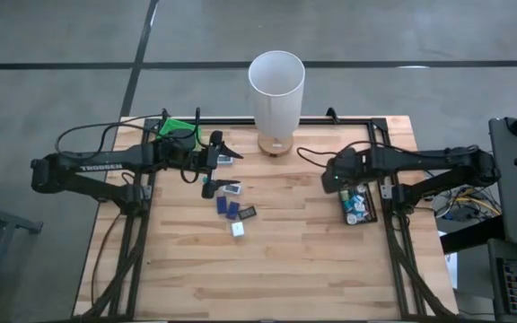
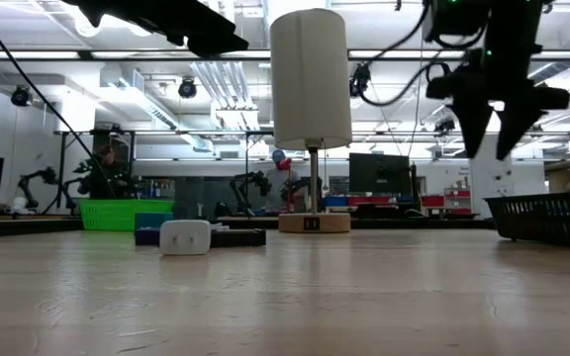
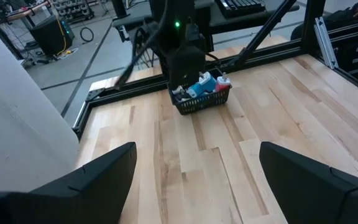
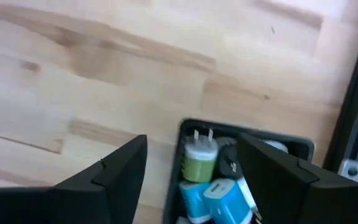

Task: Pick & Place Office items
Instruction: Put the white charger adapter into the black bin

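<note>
Black mesh tray [image 4: 241,140] sits under my right gripper [image 4: 191,165], jaws apart and empty, holding blue and green chargers [image 4: 213,193]. My left gripper [image 3: 194,171] gapes wide, empty. More office items [image 1: 232,208] lie mid-table near the green tray [image 1: 176,126].

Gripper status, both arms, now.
Left gripper: open, empty, above the table near the white cylinder.
Right gripper: open, holding nothing, over the black tray.

Two trays [image 1: 360,218], one white cylinder [image 1: 276,90], about six loose items [image 1: 232,209].
</note>
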Controlling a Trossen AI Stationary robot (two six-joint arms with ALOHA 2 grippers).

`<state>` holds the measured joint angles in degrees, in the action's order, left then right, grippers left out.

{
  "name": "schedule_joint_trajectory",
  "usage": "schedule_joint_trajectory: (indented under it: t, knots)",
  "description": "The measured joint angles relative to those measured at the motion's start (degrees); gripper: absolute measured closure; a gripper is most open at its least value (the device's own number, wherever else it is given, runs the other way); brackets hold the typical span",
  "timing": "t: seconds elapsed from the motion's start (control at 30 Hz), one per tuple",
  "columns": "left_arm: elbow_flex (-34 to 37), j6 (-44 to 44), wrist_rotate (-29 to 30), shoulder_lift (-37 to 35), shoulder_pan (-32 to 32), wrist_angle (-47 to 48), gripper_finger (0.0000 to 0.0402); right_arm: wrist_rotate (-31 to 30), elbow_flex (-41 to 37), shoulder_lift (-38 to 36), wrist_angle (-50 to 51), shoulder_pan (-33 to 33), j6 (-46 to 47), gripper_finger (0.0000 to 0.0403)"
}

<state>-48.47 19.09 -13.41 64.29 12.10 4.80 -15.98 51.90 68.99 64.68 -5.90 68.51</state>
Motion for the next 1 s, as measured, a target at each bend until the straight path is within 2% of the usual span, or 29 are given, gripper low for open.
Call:
schedule_joint_trajectory:
  t: [0.23,0.47,0.6,0.83,1.0]
  knots:
    - [0.0,0.0,0.0,0.0,0.0,0.0,0.0055,-6.27,4.22,0.0,-5.11,0.12,-6.75,0.0141]
    - [0.0,0.0,0.0,0.0,0.02,0.0,0.0055,-12.6,2.17,-0.52,-18.54,0.38,-17.36,0.0131]
    - [0.0,0.0,-0.02,0.0,0.02,0.0,0.0055,-14.03,-0.21,-3.55,-29.7,0.27,-29.21,0.0131]
    - [0.0,0.0,-0.01,0.0,0.02,0.0,0.0055,-14.29,-8.1,-10.93,-46.15,-1.07,-43.47,0.0131]
    - [0.0,0.0,0.0,0.0,0.02,0.0,0.0055,-9.87,-14.22,-16.56,-57.9,-1.55,-51.85,0.0131]
